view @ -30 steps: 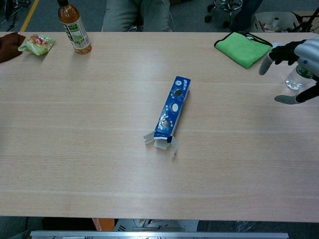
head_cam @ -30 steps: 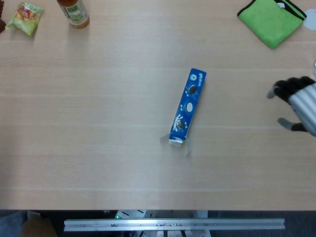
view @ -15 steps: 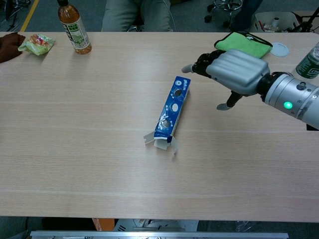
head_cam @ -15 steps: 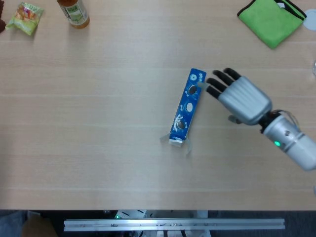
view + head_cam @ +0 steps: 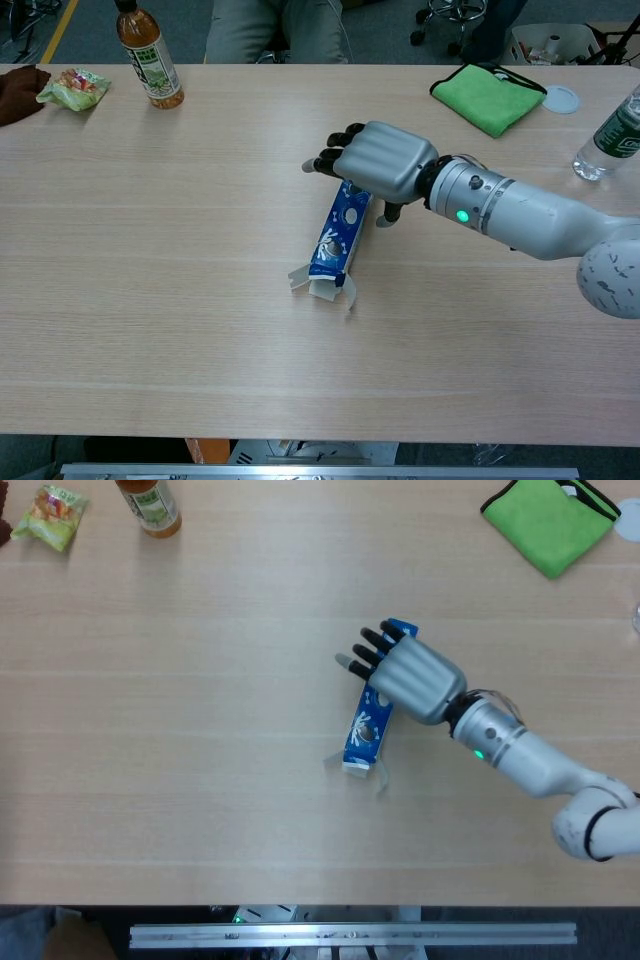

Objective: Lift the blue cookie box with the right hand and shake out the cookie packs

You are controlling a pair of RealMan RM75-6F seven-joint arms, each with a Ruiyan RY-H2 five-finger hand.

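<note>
The blue cookie box (image 5: pixel 364 731) lies flat on the wooden table (image 5: pixel 200 730), near its middle, with its near end's flaps open (image 5: pixel 322 288). No cookie packs show outside it. My right hand (image 5: pixel 409 676) hovers over the far half of the box (image 5: pixel 335 240), palm down. Its fingers (image 5: pixel 330 160) stretch past the box's left side and its thumb (image 5: pixel 386 212) points down on the right side. The fingers are apart, and the box still rests on the table. In the chest view the right hand (image 5: pixel 385 170) hides the far end. My left hand appears in neither view.
A green cloth (image 5: pixel 487 95) lies at the far right, with a white lid (image 5: pixel 563 98) and a water bottle (image 5: pixel 610 135) beyond it. A tea bottle (image 5: pixel 148 60) and a snack bag (image 5: pixel 75 88) stand at the far left.
My right hand has swept in from the right edge toward the left, and now covers the far half of the box. The box has not moved.
</note>
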